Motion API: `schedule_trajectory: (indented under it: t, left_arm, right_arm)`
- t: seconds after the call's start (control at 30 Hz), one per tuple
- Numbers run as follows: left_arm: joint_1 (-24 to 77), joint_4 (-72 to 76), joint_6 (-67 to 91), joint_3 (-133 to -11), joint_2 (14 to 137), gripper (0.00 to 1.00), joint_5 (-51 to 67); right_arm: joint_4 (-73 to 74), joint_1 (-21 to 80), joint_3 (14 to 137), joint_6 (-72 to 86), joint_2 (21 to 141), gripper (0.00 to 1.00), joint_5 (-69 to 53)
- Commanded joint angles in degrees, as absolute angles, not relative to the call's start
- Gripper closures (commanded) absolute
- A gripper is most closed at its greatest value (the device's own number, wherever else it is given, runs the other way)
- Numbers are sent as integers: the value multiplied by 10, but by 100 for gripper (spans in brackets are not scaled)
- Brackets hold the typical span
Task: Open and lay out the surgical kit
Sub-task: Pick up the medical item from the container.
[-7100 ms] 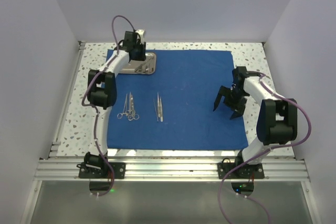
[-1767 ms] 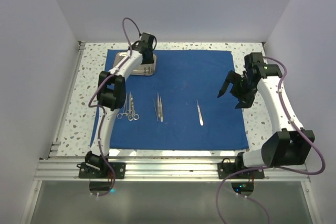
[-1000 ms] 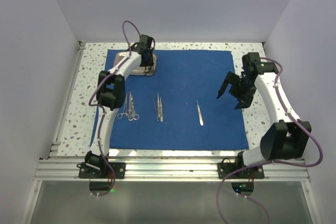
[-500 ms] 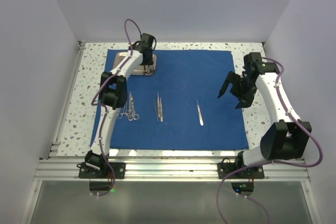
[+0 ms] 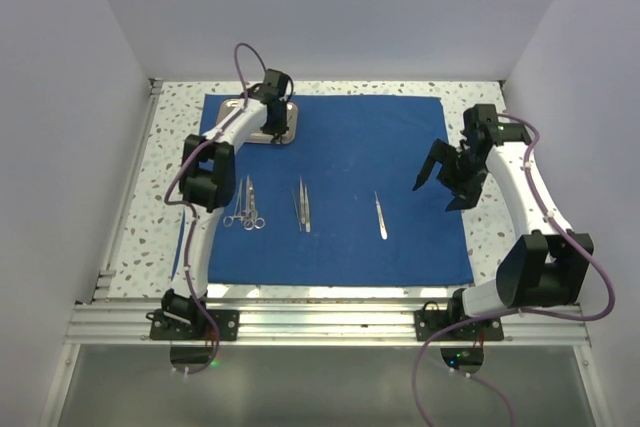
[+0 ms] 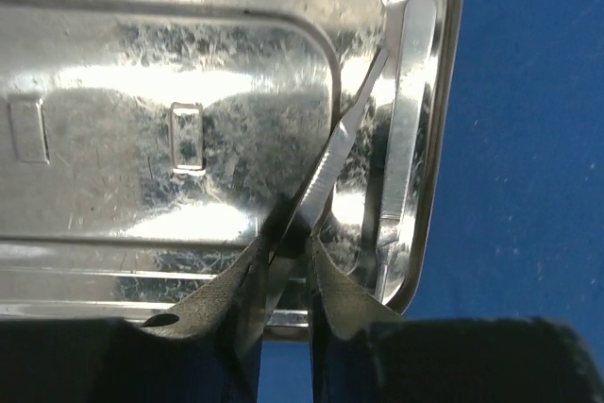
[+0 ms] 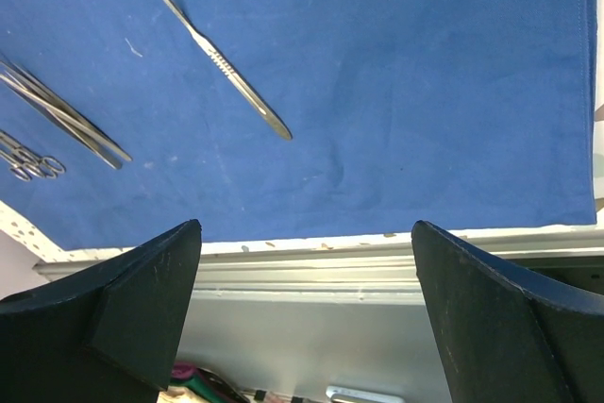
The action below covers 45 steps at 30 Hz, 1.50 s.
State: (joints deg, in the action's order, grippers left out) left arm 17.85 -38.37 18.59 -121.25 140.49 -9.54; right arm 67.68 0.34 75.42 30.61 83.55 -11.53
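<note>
The royal-blue cloth lies spread flat over the table. On its far left corner stands the shiny steel tray. My left gripper reaches down into that tray. In the left wrist view the left gripper is closing around a thin silver instrument that lies diagonally in the tray. Ring-handled scissors and forceps, tweezers and a flat steel handle lie in a row on the cloth. My right gripper hangs open above the cloth's right side, holding nothing.
Speckled tabletop borders the cloth. An aluminium rail runs along the near edge, also seen past the cloth's front hem. White walls close in left, right and behind. The flat handle and tweezers show in the right wrist view.
The left gripper's jaws have narrowed onto the thin instrument in the tray. The right arm has risen. The flat handle on the cloth was absent in the oldest frame.
</note>
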Motion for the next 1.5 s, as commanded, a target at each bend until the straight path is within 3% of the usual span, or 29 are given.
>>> schedule_trajectory:
  t: [0.0,0.5,0.53,0.57,0.63,0.67,1.47]
  left_arm:
    - [166,-473,179,-1177,1432,75,-57]
    - [163,-522,179,-1150,1466,75,-46]
    - [163,-525,180,-1148,1467,77,-45]
    - [163,-528,178,-1148,1467,88,-42]
    - [160,-533,174,-1154,1469,99,-31]
    - [157,-533,171,-1156,1469,100,-28]
    - [157,-404,195,-1140,1280,100,22]
  right_arm:
    - [669,2,749,299,809,3,-129]
    - [671,2,745,300,799,3,-129]
    - [671,2,744,301,797,2,-129]
    - [671,2,743,301,796,3,-129]
    - [671,2,739,304,795,2,-130]
    - [671,1,738,304,795,2,-131]
    - [657,2,699,315,756,3,-164]
